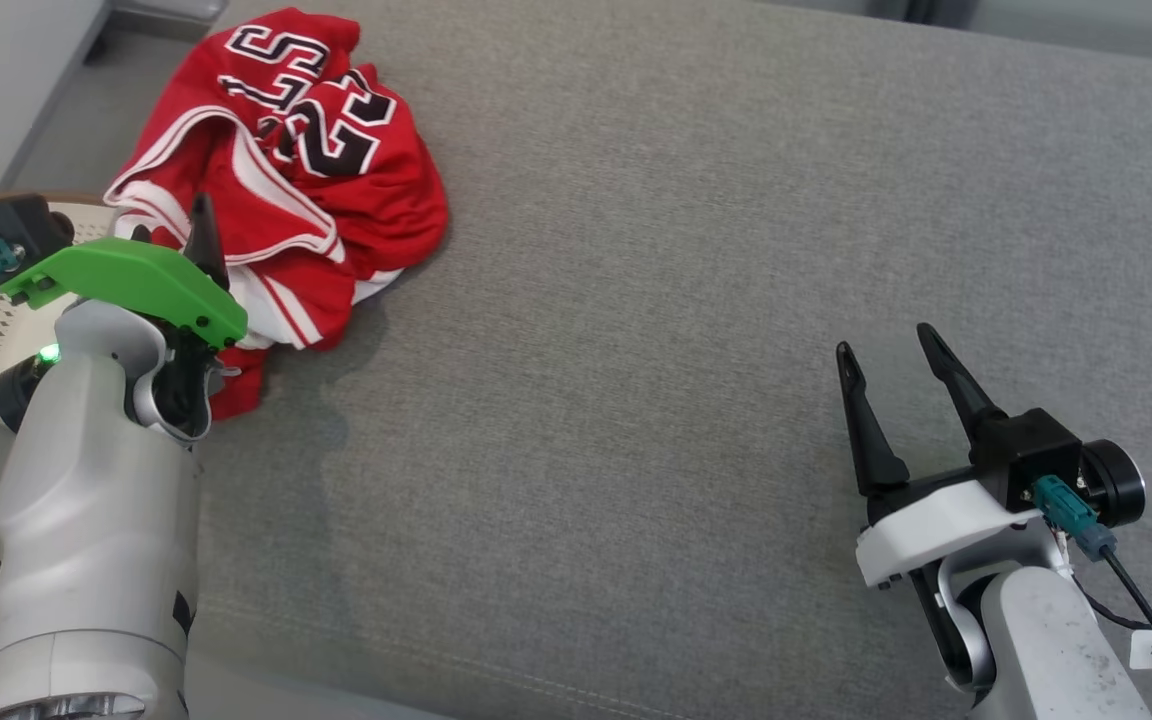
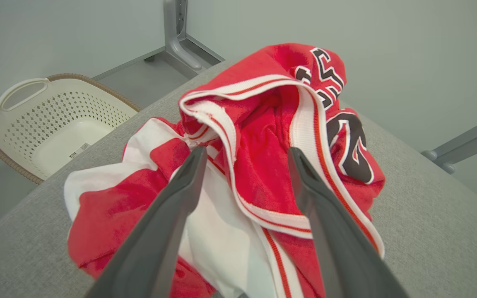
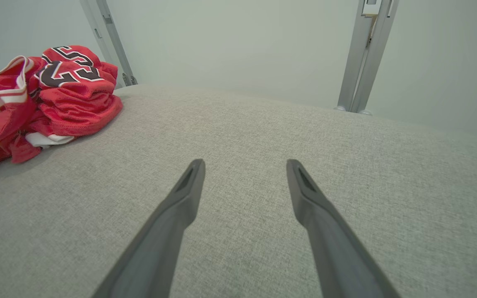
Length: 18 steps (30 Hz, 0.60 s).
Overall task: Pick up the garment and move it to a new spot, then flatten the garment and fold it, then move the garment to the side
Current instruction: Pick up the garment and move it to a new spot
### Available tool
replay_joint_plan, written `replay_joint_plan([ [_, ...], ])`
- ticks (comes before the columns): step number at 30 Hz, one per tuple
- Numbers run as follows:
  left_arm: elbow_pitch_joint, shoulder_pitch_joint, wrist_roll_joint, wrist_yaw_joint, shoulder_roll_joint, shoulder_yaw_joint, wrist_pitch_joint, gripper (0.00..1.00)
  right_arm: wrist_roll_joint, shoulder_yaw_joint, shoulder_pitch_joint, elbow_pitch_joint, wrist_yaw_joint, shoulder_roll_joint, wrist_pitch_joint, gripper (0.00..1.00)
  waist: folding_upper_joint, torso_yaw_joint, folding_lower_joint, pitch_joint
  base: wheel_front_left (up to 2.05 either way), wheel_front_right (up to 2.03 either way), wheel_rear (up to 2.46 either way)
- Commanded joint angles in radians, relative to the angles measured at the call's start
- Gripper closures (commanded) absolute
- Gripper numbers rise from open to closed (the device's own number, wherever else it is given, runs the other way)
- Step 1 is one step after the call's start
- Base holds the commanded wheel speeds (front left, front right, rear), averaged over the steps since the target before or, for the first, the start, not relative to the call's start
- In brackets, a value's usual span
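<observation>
Left wrist view: left gripper (image 2: 246,152), jaws spread, poised over the crumpled red-and-white mesh jersey (image 2: 263,124), likely to pinch a fold; right gripper (image 1: 886,342) hovers open.

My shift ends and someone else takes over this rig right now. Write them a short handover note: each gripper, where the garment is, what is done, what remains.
Left gripper: open, fingers poised at the white-trimmed folds of the crumpled red mesh jersey with black numbers; nothing gripped yet.
Right gripper: open, over a bare part of the grey fabric-covered table, well apart from the jersey.
Jersey: bunched at the table's far left, near the cream perforated plastic basket on the floor.
Done: no step; the jersey lies crumpled.
Left: grip it, move it to a new spot, flatten, fold, move aside.
</observation>
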Motion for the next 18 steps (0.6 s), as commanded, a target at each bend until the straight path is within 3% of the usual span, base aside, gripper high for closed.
replay_joint_plan([
  [1, 0.019, -0.025, -0.008, 0.010, 0.013, 0.010, 0.003, 0.00, -0.006, 0.002, -0.002, -0.013, -0.001, -0.004, 0.003, 0.00, 0.0000, -0.080, 0.0000, 0.078, 0.00, 0.00, 0.00],
  [11, 0.109, -0.088, -0.014, 0.028, 0.065, 0.021, -0.033, 0.00, -0.001, 0.017, -0.005, -0.050, -0.001, -0.004, 0.017, 0.00, 0.0000, -0.150, 0.0000, 0.121, 0.00, 0.00, 0.00],
  [12, 0.120, -0.088, -0.002, 0.033, 0.068, 0.010, -0.025, 0.27, 0.000, 0.016, -0.004, -0.050, -0.001, -0.004, 0.019, 0.00, 0.0000, -0.154, 0.0000, 0.121, 0.00, 0.00, 0.00],
  [14, 0.142, -0.093, 0.005, 0.035, 0.072, -0.002, -0.013, 1.00, 0.002, 0.017, -0.005, -0.051, -0.001, -0.004, 0.020, 0.00, 0.0000, -0.161, 0.0000, 0.120, 0.00, 0.00, 0.00],
  [18, 0.163, -0.107, 0.023, 0.031, 0.078, -0.024, -0.022, 1.00, 0.011, 0.015, -0.013, -0.045, -0.001, -0.004, 0.014, 0.00, 0.0000, -0.164, 0.0000, 0.112, 0.00, 0.00, 0.00],
])
